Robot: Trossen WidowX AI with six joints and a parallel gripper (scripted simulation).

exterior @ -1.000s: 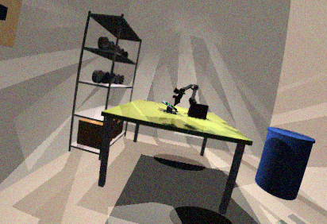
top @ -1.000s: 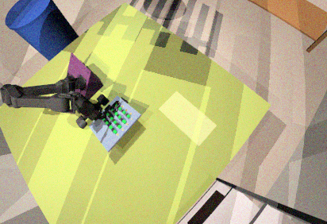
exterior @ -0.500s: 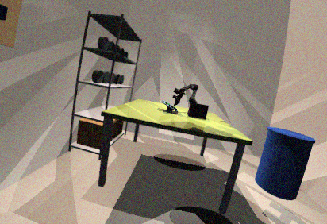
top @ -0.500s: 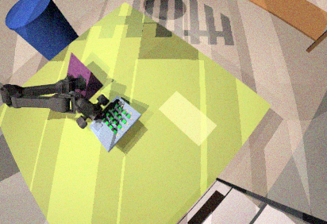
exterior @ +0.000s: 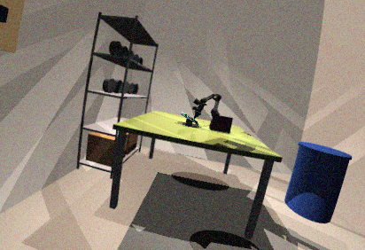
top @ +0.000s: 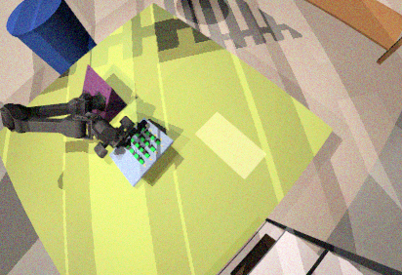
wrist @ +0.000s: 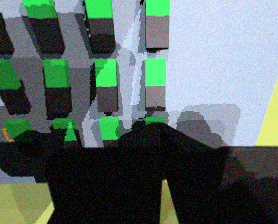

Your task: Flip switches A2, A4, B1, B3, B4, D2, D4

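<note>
The pale blue switch panel [top: 133,176] [wrist: 210,75] lies on the table in front of the arm. Its switches have a green half and a dark half. The wrist view shows the three rows nearest the arm, with green halves on the far side; the farthest row is outside it. My gripper [top: 125,143] [exterior: 195,116] [wrist: 156,128] is shut and empty, at the near row by the right-end switch [wrist: 155,120], which it partly covers. Contact cannot be told. The near row's dark halves are mostly hidden by the gripper and shadow. Which ends are raised is hard to tell.
A purple angular block [top: 95,82] stands beside the arm, on its left. A pale rectangle [top: 230,144] lies on the yellow-green table [top: 205,80] beyond the panel. A blue bin [top: 41,26] [exterior: 316,183] and a metal shelf [exterior: 117,61] stand off the table.
</note>
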